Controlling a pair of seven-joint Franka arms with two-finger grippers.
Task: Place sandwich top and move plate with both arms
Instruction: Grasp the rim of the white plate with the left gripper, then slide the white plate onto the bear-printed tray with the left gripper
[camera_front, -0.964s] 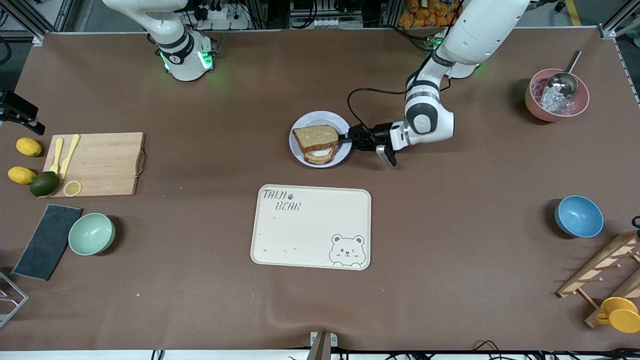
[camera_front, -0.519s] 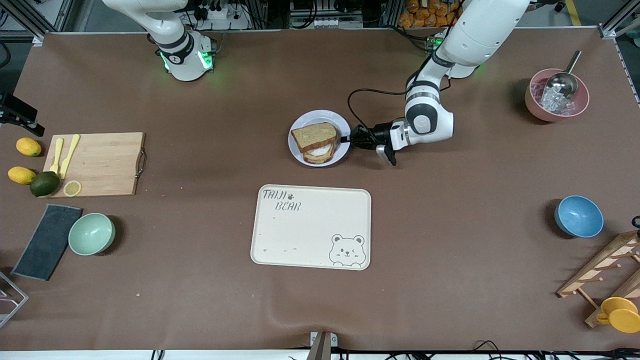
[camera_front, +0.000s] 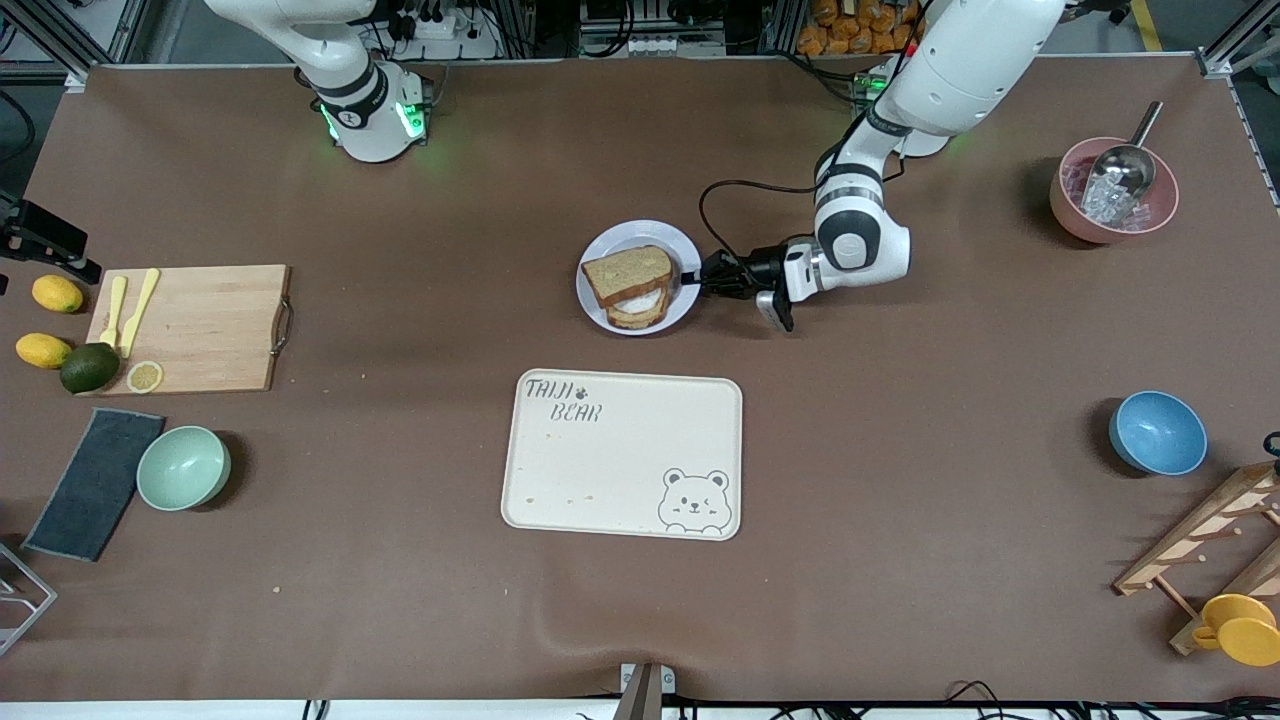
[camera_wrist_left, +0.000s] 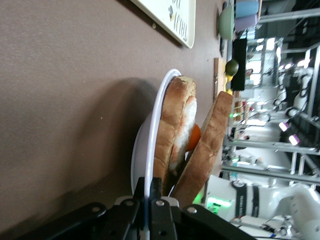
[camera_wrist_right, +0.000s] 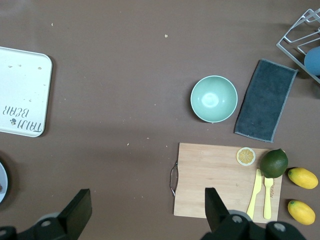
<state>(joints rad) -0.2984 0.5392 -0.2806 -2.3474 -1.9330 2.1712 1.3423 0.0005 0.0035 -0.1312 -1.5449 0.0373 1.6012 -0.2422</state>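
Tray, cream with a bear print, lies nearest the front camera; farther from it sits the plate, and my left tool is clamped tight on the plate's rim at the edge toward the left arm's end of the bench. The sandwich top already rests on the stack, leaning across the egg slice beneath it rather than lying flat. From my left tool the plate stretches straight ahead toward the right arm's end, so I judge the opposite rim is where the second grip belongs. My right tool hangs spread wide over the cutting board, well apart from the plate; the left arm is by far the nearer. Count: one plate, one tray, two bread slices, two lemons, one mint bowl, one blue bowl.
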